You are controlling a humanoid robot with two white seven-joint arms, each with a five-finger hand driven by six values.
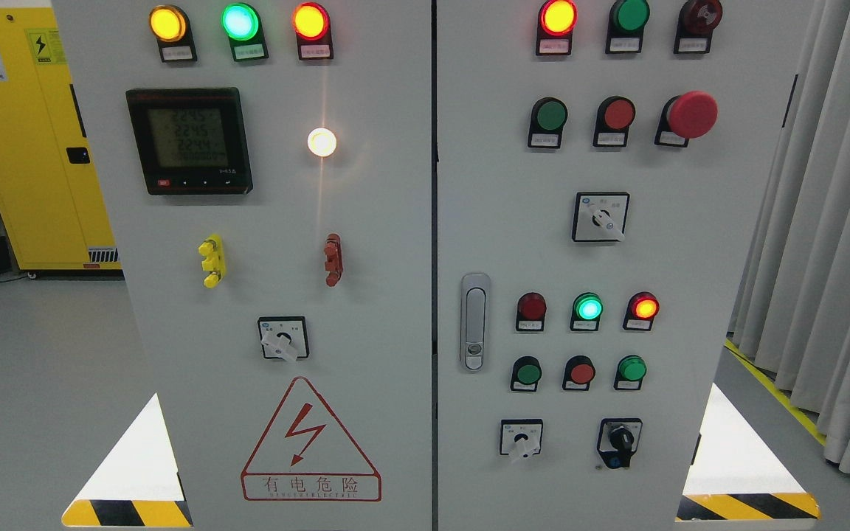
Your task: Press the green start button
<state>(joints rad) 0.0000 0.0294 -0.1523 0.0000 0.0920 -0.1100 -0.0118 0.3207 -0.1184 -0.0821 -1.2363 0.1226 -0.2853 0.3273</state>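
A grey electrical cabinet fills the head view. On its right door [690,258] sit three green push buttons: one in the upper row [550,115], and two in the lower row at the left [527,373] and at the right [631,368]. I cannot tell which one is the start button; the labels are too small to read. A lit green lamp [588,307] glows above the lower row. Neither hand nor arm shows in the picture.
A red mushroom stop button [692,114] juts from the upper right. Red buttons [619,113] [581,372], rotary switches [601,217] [521,440], a key switch [620,439] and a door handle [474,321] share the door. A yellow cabinet [23,147] stands left, curtains [831,221] right.
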